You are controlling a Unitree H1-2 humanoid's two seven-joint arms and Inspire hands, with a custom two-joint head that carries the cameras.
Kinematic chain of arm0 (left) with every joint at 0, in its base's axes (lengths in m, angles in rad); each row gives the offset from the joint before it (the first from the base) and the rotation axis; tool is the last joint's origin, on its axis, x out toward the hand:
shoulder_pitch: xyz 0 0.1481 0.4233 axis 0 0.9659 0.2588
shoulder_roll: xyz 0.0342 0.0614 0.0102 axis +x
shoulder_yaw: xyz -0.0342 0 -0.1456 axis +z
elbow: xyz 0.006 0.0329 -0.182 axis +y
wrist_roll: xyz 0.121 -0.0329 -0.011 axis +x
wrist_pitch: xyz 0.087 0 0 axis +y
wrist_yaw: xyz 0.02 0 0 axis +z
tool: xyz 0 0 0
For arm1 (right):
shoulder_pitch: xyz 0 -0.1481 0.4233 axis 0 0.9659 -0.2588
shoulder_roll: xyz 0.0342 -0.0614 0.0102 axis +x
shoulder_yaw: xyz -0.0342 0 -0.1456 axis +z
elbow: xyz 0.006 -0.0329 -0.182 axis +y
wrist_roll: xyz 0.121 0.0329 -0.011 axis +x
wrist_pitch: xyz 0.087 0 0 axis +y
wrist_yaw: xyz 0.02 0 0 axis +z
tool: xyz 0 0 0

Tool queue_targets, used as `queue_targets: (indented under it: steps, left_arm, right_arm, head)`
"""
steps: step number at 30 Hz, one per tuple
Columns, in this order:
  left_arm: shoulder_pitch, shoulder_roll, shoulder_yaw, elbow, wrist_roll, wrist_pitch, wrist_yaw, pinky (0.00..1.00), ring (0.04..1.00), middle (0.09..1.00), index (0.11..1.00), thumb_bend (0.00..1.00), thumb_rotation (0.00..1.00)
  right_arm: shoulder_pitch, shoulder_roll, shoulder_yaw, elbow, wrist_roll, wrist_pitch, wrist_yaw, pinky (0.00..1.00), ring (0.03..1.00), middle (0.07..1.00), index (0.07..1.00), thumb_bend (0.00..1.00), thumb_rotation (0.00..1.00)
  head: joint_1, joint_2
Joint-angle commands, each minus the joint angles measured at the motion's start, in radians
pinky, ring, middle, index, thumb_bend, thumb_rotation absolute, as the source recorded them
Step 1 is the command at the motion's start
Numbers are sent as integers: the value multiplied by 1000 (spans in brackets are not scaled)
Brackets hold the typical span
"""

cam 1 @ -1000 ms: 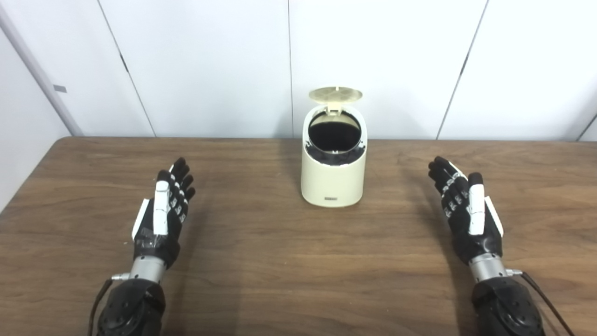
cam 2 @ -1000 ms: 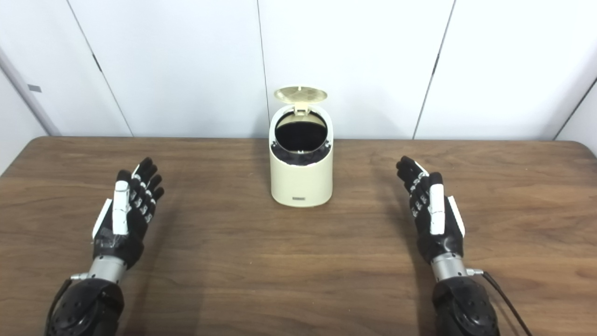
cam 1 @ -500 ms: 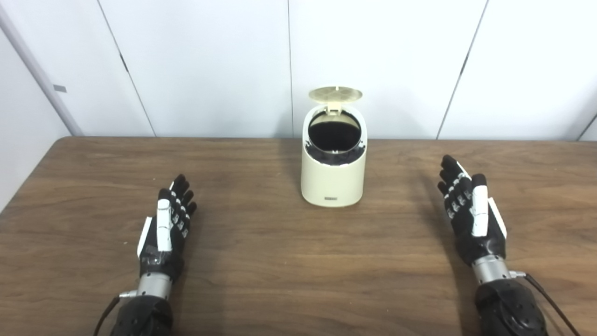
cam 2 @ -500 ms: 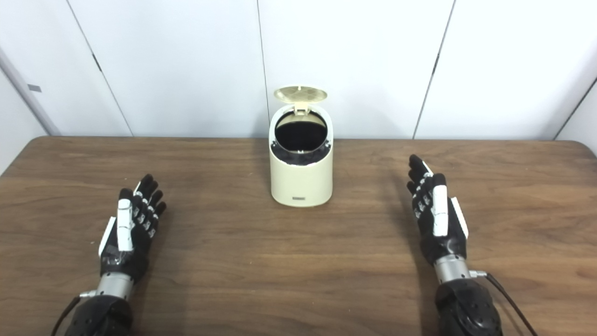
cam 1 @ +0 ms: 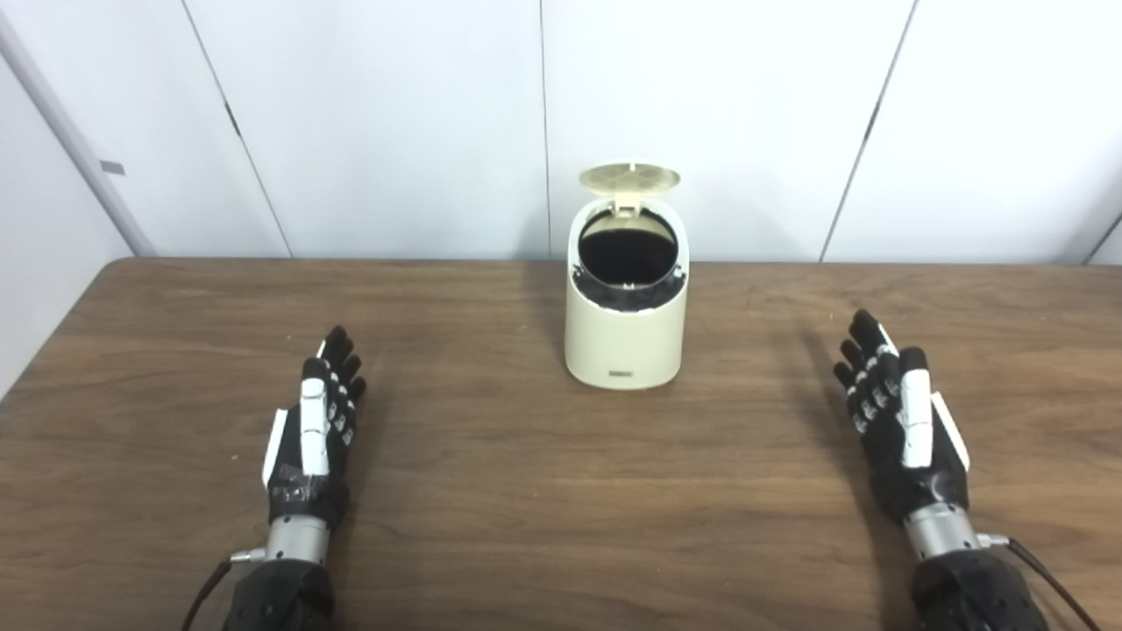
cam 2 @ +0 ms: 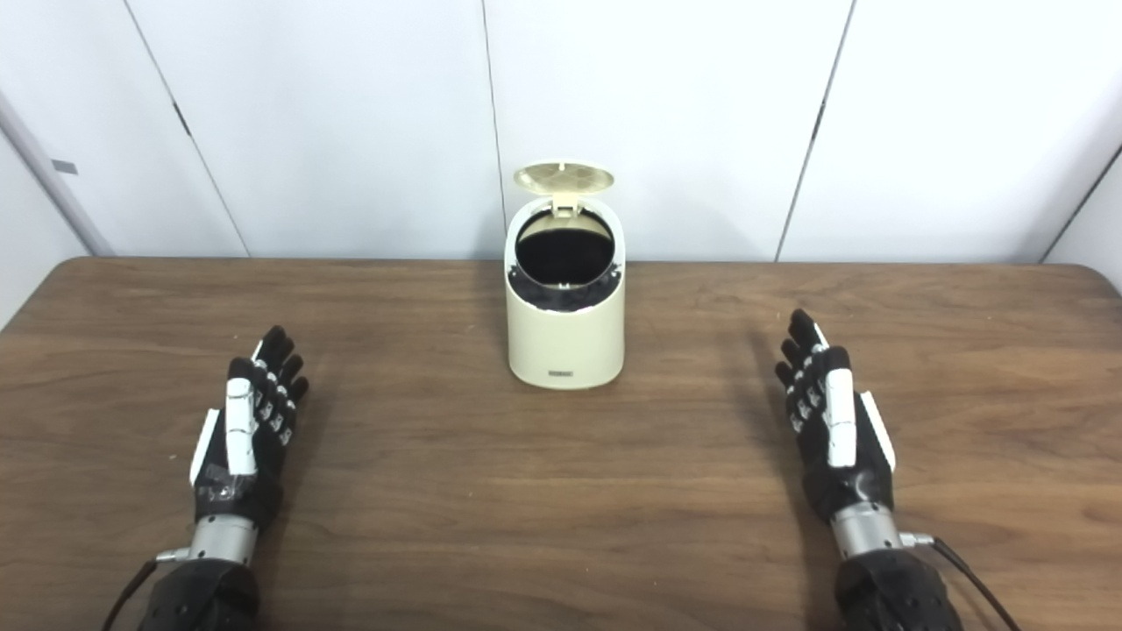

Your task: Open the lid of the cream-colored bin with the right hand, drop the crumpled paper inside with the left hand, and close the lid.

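Left eye view: bin (cam 1: 626, 337) centre frame, lid (cam 1: 630, 176) up, likely light, hinged plastic; push its front edge. Left hand (cam 1: 314, 429) and right hand (cam 1: 903, 421) empty, fingers spread

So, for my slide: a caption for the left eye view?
Cream bin with lid up, open left hand and right hand flanking it.

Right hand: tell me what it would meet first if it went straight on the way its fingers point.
The right hand points away and slightly left over bare table. The bin sits well to its left, so the path looks free up to the wall, though depth is uncertain.
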Motion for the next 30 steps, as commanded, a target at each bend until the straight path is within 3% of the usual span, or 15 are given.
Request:
queue_targets:
  steps: [1,13,18,26,30]
  left_arm:
    - [14,0,-10,12,6,-34,-8,1000,1000,1000,1000,563,1000]
    - [28,-9,-39,29,25,-70,-6,1000,989,981,978,562,1000]
    - [33,0,-49,33,44,-81,-3,1000,987,977,971,572,1000]
    - [46,-15,-42,18,43,-69,15,1000,978,967,964,563,1000]
    - [52,-19,-45,20,58,-71,23,999,966,961,960,568,1000]
  right_arm:
    - [43,-4,-8,1,-2,1,-4,1000,1000,1000,966,520,1000]
    - [35,-70,-17,-106,-35,76,-7,1000,1000,991,949,516,1000]
    - [-11,-87,-5,-129,-88,114,-29,1000,975,959,917,587,1000]
    - [-86,-121,24,-179,-188,182,-29,977,947,944,901,597,1000]
    - [-125,-147,46,-195,-230,198,-16,945,947,943,907,550,1000]
  head:
    - [0,1]
    - [-49,9]
    - [-67,6]
    - [-80,1]
    - [-76,-8]
